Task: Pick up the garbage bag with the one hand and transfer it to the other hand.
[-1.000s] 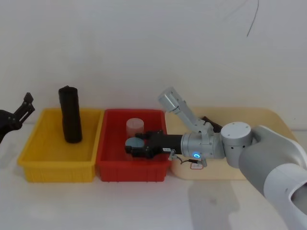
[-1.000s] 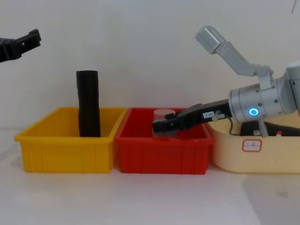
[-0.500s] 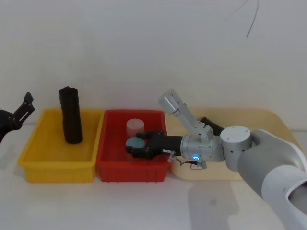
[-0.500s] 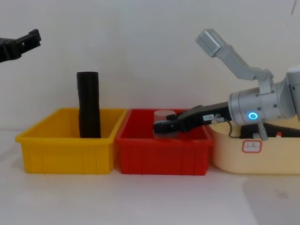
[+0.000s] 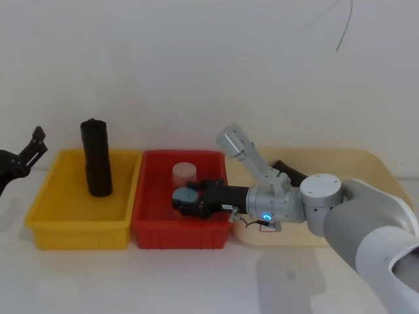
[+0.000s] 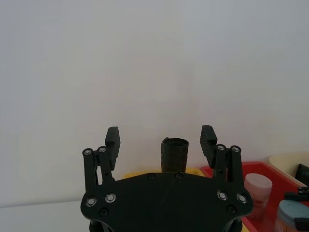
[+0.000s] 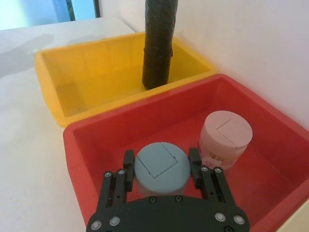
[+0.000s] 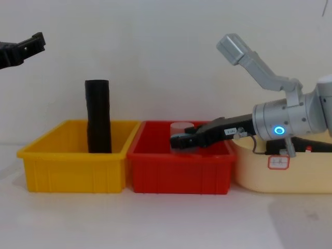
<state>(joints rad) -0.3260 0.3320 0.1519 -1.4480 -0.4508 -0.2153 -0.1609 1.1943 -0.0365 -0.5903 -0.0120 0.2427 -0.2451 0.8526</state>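
Note:
The garbage bag (image 5: 97,157) is a matte-black roll standing upright at the back of the yellow bin (image 5: 72,230); it also shows in the chest view (image 8: 98,115) and both wrist views (image 7: 158,43) (image 6: 174,154). My left gripper (image 5: 33,147) hangs open at the far left, raised and apart from the roll (image 6: 161,137). My right gripper (image 5: 186,201), on the arm with the blue ring, reaches into the red bin (image 5: 150,230) and is shut on a blue-lidded jar (image 7: 161,166), one finger on each side of the lid.
A pink-lidded jar (image 7: 225,137) stands just behind the blue one in the red bin. A beige tray (image 5: 366,160) at the right holds another black object (image 5: 288,171) under my right arm. The wall is close behind the bins.
My right arm's elbow and forearm have shifted slightly. The gripper stays around the blue-lidded jar. The left gripper and the roll have not moved.

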